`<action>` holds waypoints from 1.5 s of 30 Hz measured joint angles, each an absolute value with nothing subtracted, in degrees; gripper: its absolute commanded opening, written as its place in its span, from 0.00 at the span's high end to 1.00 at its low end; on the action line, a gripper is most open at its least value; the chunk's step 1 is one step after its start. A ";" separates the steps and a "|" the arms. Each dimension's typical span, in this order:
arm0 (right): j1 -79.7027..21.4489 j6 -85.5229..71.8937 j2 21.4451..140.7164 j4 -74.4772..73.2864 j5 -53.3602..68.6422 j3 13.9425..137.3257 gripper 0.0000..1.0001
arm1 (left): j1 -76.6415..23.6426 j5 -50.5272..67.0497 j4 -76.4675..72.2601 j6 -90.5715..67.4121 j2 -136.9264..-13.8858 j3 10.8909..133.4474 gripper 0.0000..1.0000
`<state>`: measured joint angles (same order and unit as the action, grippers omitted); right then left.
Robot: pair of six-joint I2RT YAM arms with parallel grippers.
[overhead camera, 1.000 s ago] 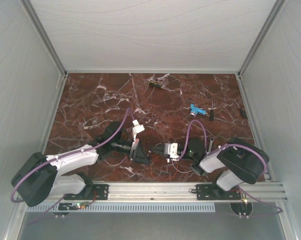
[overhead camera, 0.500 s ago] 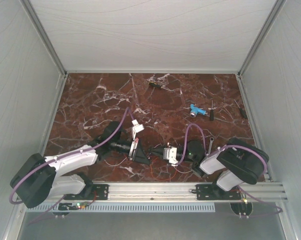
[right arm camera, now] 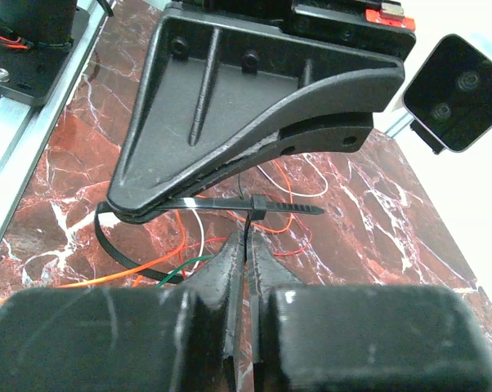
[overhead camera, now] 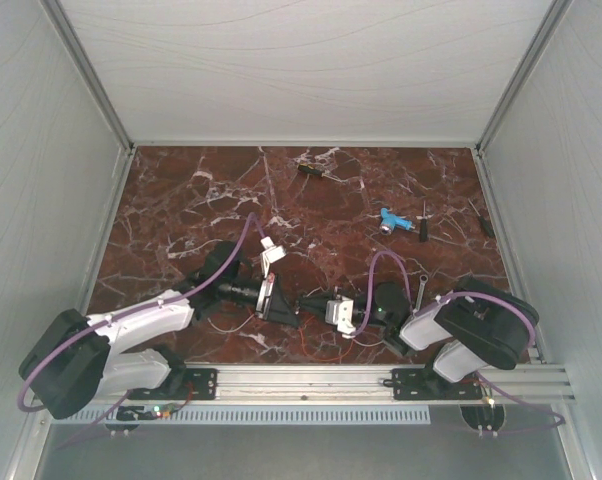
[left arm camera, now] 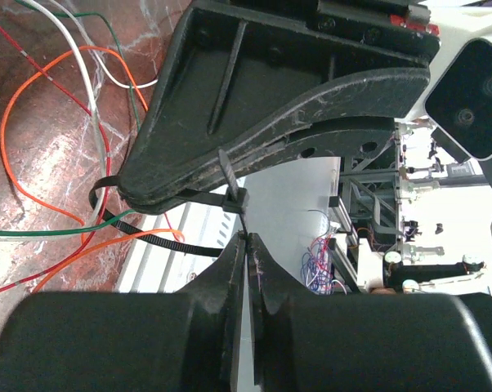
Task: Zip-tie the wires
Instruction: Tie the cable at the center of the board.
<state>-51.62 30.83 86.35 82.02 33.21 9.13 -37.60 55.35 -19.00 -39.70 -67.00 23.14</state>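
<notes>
The wires are thin orange, white, red and green strands lying loose on the marble; they also show in the right wrist view and near the front rail in the top view. A black zip tie is looped round some strands, with its head between the two grippers. My left gripper is shut on the zip tie's thin strap just below the head. My right gripper faces it tip to tip and is shut on the same tie. In the top view the two grippers meet, left, right.
A blue-handled tool, a small screwdriver and a wrench lie at the right. A dark tool lies at the back. The metal rail runs along the table's near edge.
The right gripper has hardly moved. The left gripper has shifted slightly left. Both stay shut on the zip tie.
</notes>
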 measured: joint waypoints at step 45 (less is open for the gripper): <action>-54.57 34.52 84.73 81.54 29.85 10.02 0.91 | -34.92 57.65 -18.00 -39.70 -67.05 23.14 1.00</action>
